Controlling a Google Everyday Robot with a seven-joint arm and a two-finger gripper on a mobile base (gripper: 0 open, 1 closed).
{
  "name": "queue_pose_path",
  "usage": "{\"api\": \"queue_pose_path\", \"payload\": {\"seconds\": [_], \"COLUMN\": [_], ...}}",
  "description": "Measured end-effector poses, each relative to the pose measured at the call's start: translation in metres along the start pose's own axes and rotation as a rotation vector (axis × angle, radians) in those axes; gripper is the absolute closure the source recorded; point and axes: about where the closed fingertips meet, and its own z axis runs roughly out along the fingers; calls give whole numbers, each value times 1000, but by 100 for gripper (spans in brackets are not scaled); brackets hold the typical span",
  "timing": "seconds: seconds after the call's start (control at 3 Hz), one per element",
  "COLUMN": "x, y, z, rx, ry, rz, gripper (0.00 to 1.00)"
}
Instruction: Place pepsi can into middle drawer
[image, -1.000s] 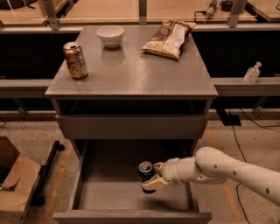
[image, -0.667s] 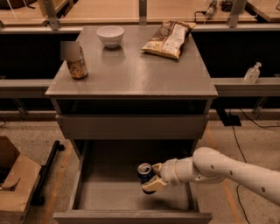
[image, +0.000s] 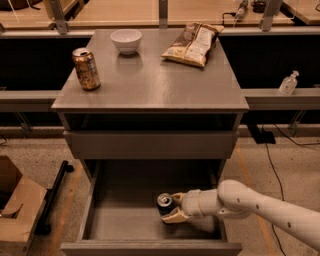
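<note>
The pepsi can (image: 164, 204), dark with a silver top, stands upright inside the open middle drawer (image: 120, 215), near the floor right of centre. My gripper (image: 171, 208) reaches in from the right on a white arm, and its tan fingers (image: 175, 216) are closed around the can's right side. Whether the can's base touches the drawer floor cannot be told.
On the cabinet top (image: 150, 85) stand a gold-brown can (image: 86, 68) at the left, a white bowl (image: 125, 40) at the back and a chip bag (image: 194, 44) at the back right. A cardboard box (image: 15, 210) sits on the floor at the left. A clear bottle (image: 289, 83) stands on the right ledge.
My gripper and the can have shifted slightly left and lower inside the drawer. Nothing on the cabinet top has moved.
</note>
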Motion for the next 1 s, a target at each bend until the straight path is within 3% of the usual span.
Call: {"api": "queue_pose_path", "payload": {"seconds": [0.33,0.67,1.0], "x": [25,35,37], "y": [-5,-11,-17], "z": [17,23,25], "rx": [12,37,80], "ry": [18,18,-32], "rz": [-11,-13,13], "gripper": [100,83,51]}}
